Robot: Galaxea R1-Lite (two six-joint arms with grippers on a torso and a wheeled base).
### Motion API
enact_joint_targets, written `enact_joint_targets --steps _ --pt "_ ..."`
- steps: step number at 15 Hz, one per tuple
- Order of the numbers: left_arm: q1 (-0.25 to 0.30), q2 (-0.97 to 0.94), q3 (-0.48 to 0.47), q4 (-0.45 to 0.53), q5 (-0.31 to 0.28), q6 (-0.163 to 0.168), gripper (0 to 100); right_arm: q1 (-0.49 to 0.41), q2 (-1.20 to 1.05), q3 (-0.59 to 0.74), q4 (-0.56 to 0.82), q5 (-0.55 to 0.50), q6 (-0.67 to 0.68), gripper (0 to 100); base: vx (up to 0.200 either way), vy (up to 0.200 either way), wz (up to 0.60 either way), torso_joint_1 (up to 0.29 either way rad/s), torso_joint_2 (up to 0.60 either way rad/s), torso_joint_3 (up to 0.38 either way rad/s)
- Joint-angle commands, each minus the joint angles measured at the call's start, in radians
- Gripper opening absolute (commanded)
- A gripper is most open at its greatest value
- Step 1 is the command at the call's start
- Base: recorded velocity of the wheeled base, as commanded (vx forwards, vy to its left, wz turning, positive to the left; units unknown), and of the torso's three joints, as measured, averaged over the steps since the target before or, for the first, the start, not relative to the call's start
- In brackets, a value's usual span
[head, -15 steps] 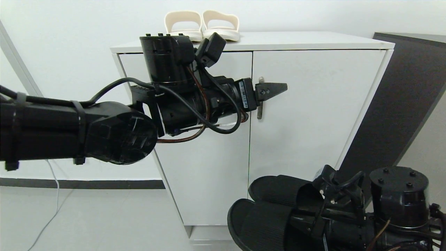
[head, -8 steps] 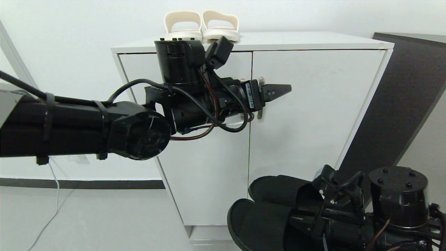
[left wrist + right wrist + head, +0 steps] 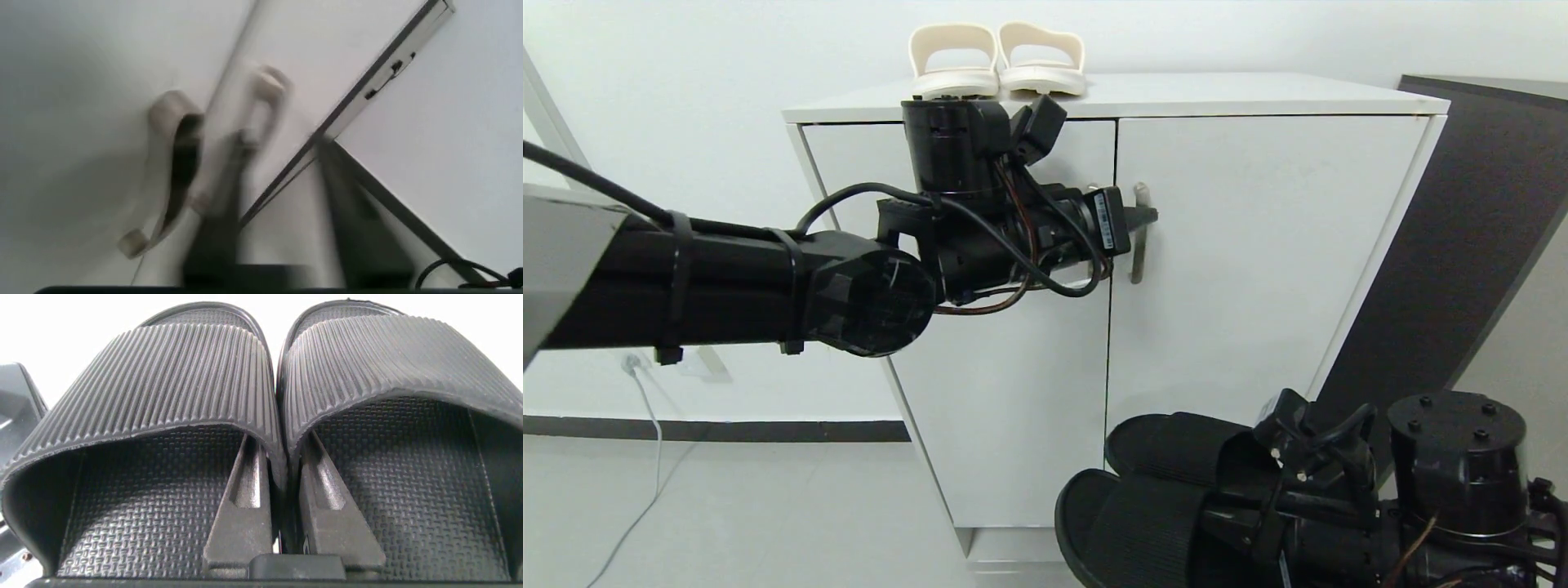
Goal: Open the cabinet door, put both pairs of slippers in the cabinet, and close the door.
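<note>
Both cabinet doors (image 3: 1258, 261) are shut, so I'm on the opening step. The handle (image 3: 1141, 245) I'm after is the upright bar at the inner edge of the door on my right, beside the seam between the two doors. The left gripper (image 3: 1150, 216) has its tip at that handle, near the top. The wrist picture is smeared, so I cannot tell whether it has the bar.

I'd want to confirm the bar sits squarely inside the gripper, then clamp firmly and pull along an arc around the hinge on the outer edge. A straight pull would likely slip off.

The white slippers (image 3: 996, 57) sit on the cabinet (image 3: 1258, 94) top at the back, toes toward the wall. The black slippers (image 3: 1160, 490) are held low in front of the same door. The right gripper (image 3: 280, 469) is clamped on them, one finger under each strap, pinching the two inner sides together. That load looks close to the door's swing path, so I'd back the right arm off first.
</note>
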Motion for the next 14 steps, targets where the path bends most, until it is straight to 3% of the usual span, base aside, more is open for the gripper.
enact_joint_targets --steps 1,4,8,14 --pt "-0.004 -0.015 0.011 -0.002 -0.005 -0.001 0 0.010 -0.005 0.009 -0.002 0.003 -0.011 0 0.000 0.000 0.00 0.000 0.00 0.000" --pt "-0.018 -0.056 0.059 -0.003 -0.005 -0.001 0 0.019 -0.015 0.017 -0.002 0.018 -0.013 0 0.000 0.000 0.00 0.000 0.00 0.000" --pt "-0.052 -0.150 0.194 -0.040 -0.005 0.002 0 0.028 -0.080 0.063 0.000 0.156 -0.013 0 0.000 0.000 0.00 0.000 0.00 0.000" --pt "-0.090 -0.300 0.324 -0.048 0.000 0.005 0 0.054 -0.089 0.081 0.000 0.172 -0.014 0 0.000 0.000 0.00 0.000 0.00 0.000"
